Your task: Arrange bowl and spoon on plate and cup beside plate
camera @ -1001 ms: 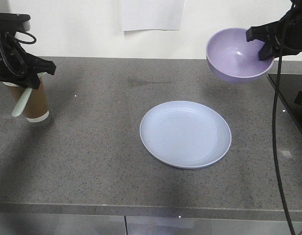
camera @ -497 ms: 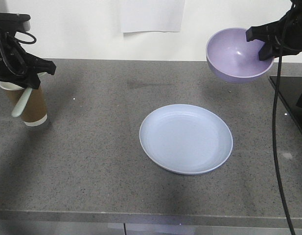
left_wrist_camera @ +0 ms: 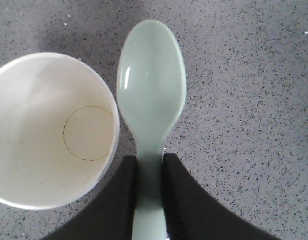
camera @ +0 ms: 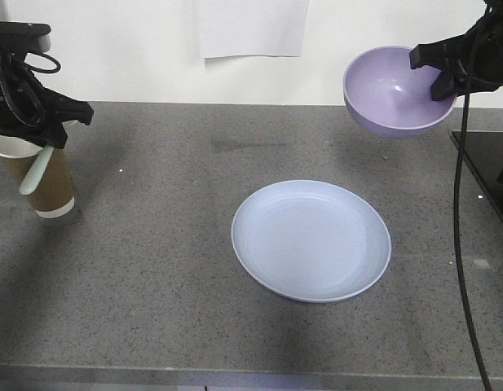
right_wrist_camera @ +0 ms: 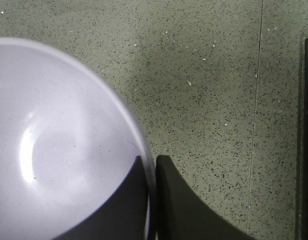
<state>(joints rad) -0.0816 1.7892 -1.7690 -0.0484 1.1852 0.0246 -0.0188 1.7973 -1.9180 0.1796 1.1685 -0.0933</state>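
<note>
The pale blue-lilac plate (camera: 311,239) lies on the grey counter, centre right. High at the back right, my right gripper (camera: 441,75) is shut on the rim of the lavender bowl (camera: 395,91), one finger inside and one outside (right_wrist_camera: 152,165); the bowl (right_wrist_camera: 59,150) hangs in the air. At the far left, my left gripper (camera: 49,138) is shut on the handle of the mint-green spoon (camera: 35,173), which hangs bowl-end down in front of the brown paper cup (camera: 39,177). From the left wrist, the spoon (left_wrist_camera: 151,95) is just right of the upright, empty cup (left_wrist_camera: 49,130), with the gripper (left_wrist_camera: 150,165) clamping its handle.
A black flat panel (camera: 489,167) lies at the counter's right edge. A white sheet (camera: 253,26) hangs on the back wall. The counter's front edge (camera: 235,376) runs along the bottom of the front view.
The plate and cup have slid lower in the front view and the cup's rim has come out from behind my left gripper, as if the camera moved. Both grippers keep their holds.
</note>
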